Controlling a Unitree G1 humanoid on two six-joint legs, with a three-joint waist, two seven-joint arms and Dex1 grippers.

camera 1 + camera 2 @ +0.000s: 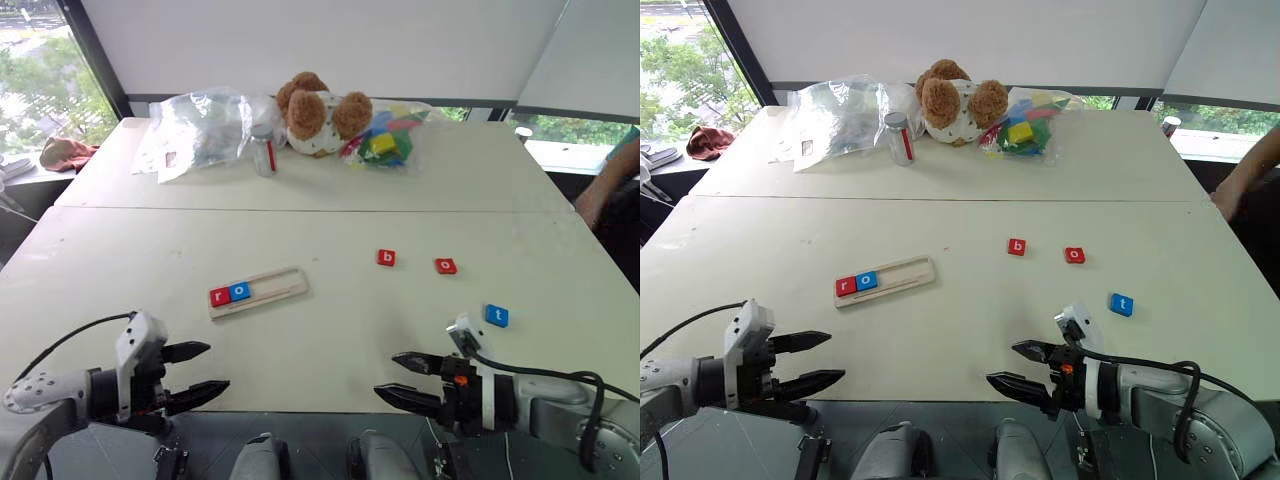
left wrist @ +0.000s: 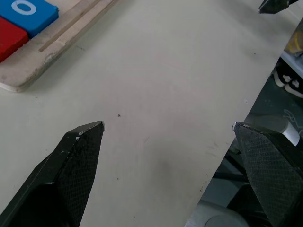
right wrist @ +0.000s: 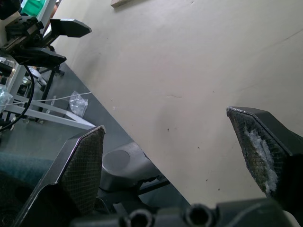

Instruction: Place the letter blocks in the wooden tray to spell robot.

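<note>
The pale wooden tray [image 1: 262, 291] lies left of the table's middle. At its left end sit a red "r" block [image 1: 219, 296] and a blue "o" block [image 1: 240, 291], side by side. Loose on the table to the right are a red "b" block [image 1: 386, 258], a red "o" block [image 1: 446, 266] and a blue "t" block [image 1: 497, 316]. My left gripper [image 1: 203, 371] hovers open at the near table edge, below the tray, holding nothing. Open and empty too, my right gripper [image 1: 401, 378] is at the near edge, below the "t" block. The tray's corner [image 2: 28, 71] appears in the left wrist view.
At the far side stand a teddy bear [image 1: 318, 112], a clear bag of multicoloured blocks [image 1: 388, 140], a crumpled plastic bag [image 1: 200, 125] and a small jar [image 1: 263, 150]. A person's arm [image 1: 605, 185] rests at the table's right edge. A seam [image 1: 300, 209] crosses the table.
</note>
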